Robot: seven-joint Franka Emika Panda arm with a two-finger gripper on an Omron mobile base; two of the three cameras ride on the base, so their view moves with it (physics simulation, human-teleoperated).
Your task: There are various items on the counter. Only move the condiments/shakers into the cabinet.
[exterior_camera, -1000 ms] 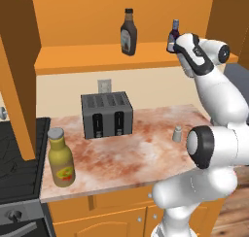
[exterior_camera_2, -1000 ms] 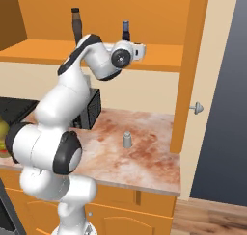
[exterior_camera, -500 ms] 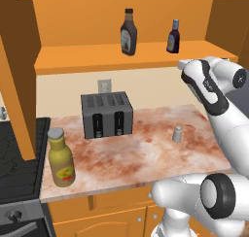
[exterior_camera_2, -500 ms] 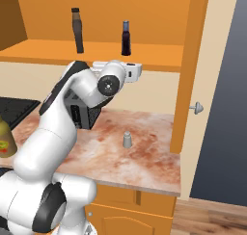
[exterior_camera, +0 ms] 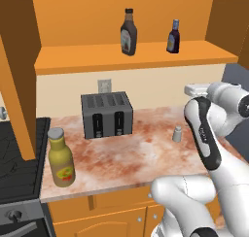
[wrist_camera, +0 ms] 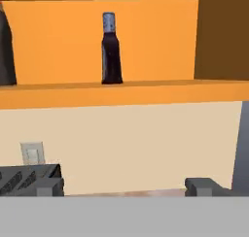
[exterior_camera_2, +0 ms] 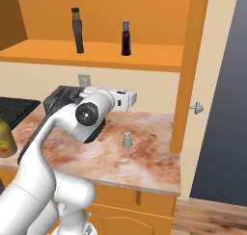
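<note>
- End effector (wrist_camera: 124, 186) open, jaws wide apart, nothing between them; fingertips (wrist_camera: 48, 186) show at the bottom of the hand view.
- It sits above the worktop (exterior_camera: 141, 158), below shelf height, pointed level at the back wall; in the left base view the hand is at (exterior_camera: 195, 90), in the right base view at (exterior_camera_2: 126, 98).
- Brown bottle (exterior_camera: 128, 32) upright on the cabinet shelf (exterior_camera: 97, 59), mid-shelf.
- Blue bottle (exterior_camera: 173, 36) upright on the same shelf, right of the brown one, well apart from it; also seen at (wrist_camera: 111, 49) and (exterior_camera_2: 126, 38).
- Shaker (exterior_camera: 178, 133) upright on the worktop, right of the toaster (exterior_camera: 107, 115), clear of it; also at (exterior_camera_2: 127, 139). Not touched by the end effector.
- Toaster at the back of the worktop, below a wall outlet (exterior_camera: 103, 86).
- Yellow-green bottle (exterior_camera: 60, 158) with a grey cap upright near the front left worktop edge, beside the stove (exterior_camera: 17, 168).
</note>
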